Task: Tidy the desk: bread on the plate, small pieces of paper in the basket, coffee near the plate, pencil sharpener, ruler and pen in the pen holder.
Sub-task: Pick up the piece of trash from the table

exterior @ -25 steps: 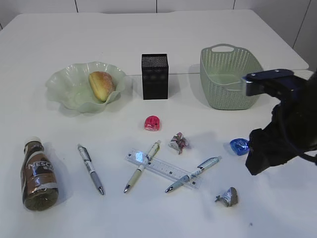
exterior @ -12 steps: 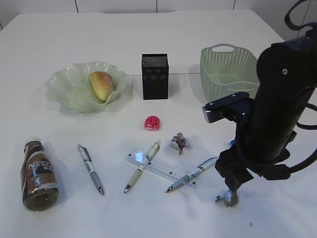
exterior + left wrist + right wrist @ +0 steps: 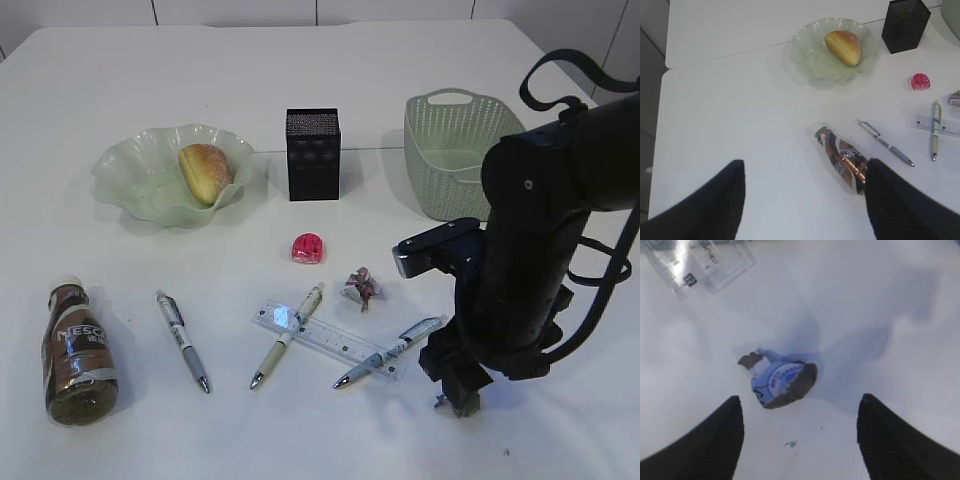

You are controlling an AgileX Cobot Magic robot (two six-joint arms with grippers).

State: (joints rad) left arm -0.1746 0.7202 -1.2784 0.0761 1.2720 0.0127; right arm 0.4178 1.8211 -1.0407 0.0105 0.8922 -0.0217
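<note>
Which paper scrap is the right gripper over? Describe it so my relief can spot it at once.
Start at the green basket and come down the table's right side to the right gripper. Between its open fingers lies a crumpled scrap, apart from the ruler. It is grey-brown with a pale blue printed patch, unlike the pinkish scrap by the pens.

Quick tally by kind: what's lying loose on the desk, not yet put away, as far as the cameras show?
Pens: 3
Ruler: 1
Pencil sharpener: 1
Paper scraps: 2
Coffee bottle: 1
Total: 8 in view; the right arm may hide more.
</note>
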